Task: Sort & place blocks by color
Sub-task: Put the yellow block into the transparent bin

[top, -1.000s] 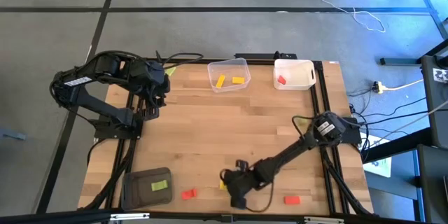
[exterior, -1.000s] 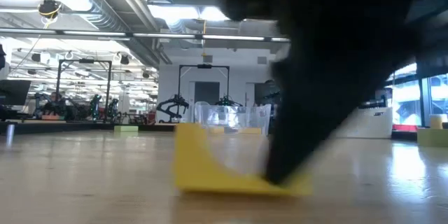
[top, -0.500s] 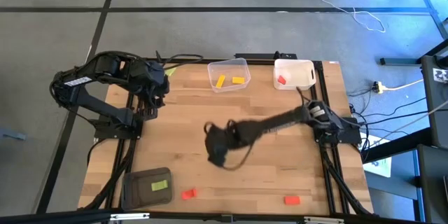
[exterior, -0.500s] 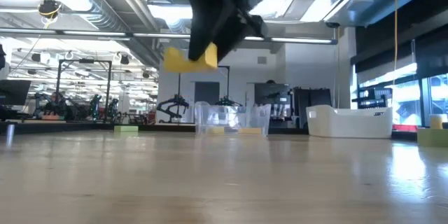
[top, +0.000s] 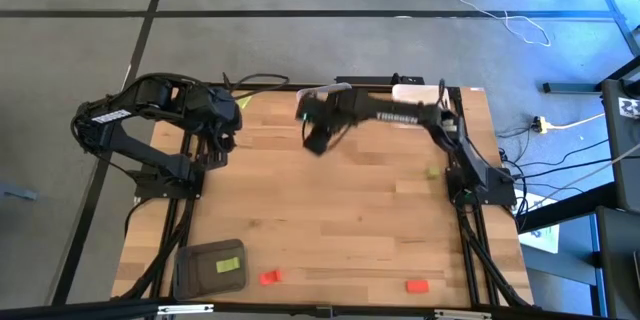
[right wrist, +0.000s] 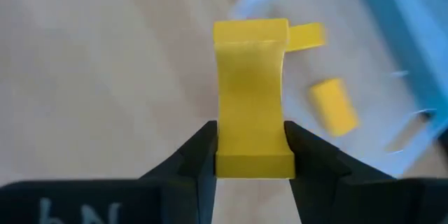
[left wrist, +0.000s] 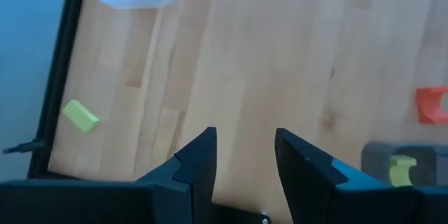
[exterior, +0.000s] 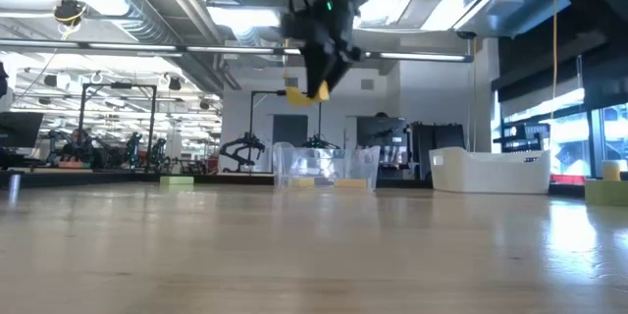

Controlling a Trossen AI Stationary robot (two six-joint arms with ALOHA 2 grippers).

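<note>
My right gripper [top: 314, 140] is moving toward the clear bin [top: 335, 87] at the table's far edge, shut on a yellow block [right wrist: 252, 98], which also shows in the low view [exterior: 312, 92]. Two yellow blocks [right wrist: 334, 105] lie in the bin. My left gripper [left wrist: 241, 161] is open above the far left of the table [top: 222, 125], touching nothing. A light green block [left wrist: 80, 115] lies flat near the far left corner, and another [top: 432, 171] at the right. Two red blocks [top: 268, 277] [top: 417, 285] lie near the near edge. My right gripper pinches the yellow block between its two fingers [right wrist: 199, 154] at one end of the block, one finger on each long side. The fingers come from above, pointing down. The block is lifted clear and sticks out past the fingertips.
A dark grey container [top: 210, 267] with a green block [top: 230, 263] in it sits at the near left corner. A white bin [top: 412, 90] stands beside the clear one, mostly under my right arm. Bare wood [top: 330, 210] fills the table's middle.
My right gripper has lifted the yellow block off the table at the near edge and carried it up and across toward the far edge, still moving toward the clear bin. It has stayed shut on the block throughout.
</note>
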